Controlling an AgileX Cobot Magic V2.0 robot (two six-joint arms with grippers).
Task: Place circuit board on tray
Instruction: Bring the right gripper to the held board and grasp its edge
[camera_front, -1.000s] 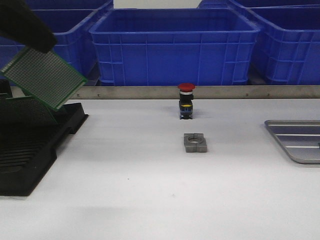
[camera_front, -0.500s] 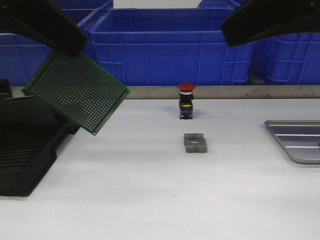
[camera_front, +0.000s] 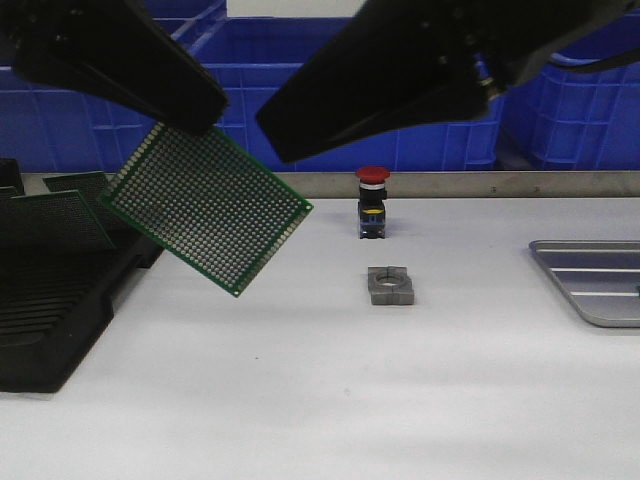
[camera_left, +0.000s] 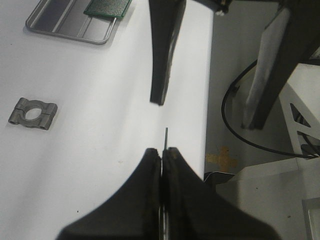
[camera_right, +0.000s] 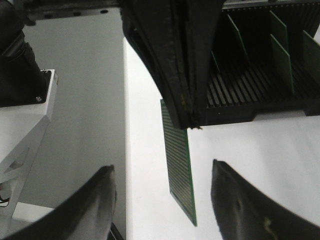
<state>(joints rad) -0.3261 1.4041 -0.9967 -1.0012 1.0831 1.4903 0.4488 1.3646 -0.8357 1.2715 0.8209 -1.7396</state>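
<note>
The circuit board (camera_front: 205, 205), green and perforated, hangs tilted above the table just right of the rack, and my left gripper (camera_front: 190, 115) is shut on its upper edge. In the left wrist view the board (camera_left: 165, 136) shows edge-on, poking out from my left gripper (camera_left: 162, 150). My right gripper (camera_front: 278, 145) reaches in from the upper right, close to the board's top corner. In the right wrist view this right gripper (camera_right: 162, 167) is open, with the board (camera_right: 180, 165) hanging between its fingers, untouched. The silver tray (camera_front: 590, 300) lies at the far right, and another green board (camera_left: 107, 6) lies on the tray (camera_left: 65, 36).
A black slotted rack (camera_front: 60, 310) with upright green boards (camera_front: 50, 218) stands at the left. A red push button (camera_front: 372, 200) and a grey metal clamp (camera_front: 390, 285) sit mid-table. Blue crates (camera_front: 560, 110) line the back behind a metal rail.
My left gripper has carried the circuit board rightward, away from the rack. My right arm has come into view from the upper right and moved close to the board.
</note>
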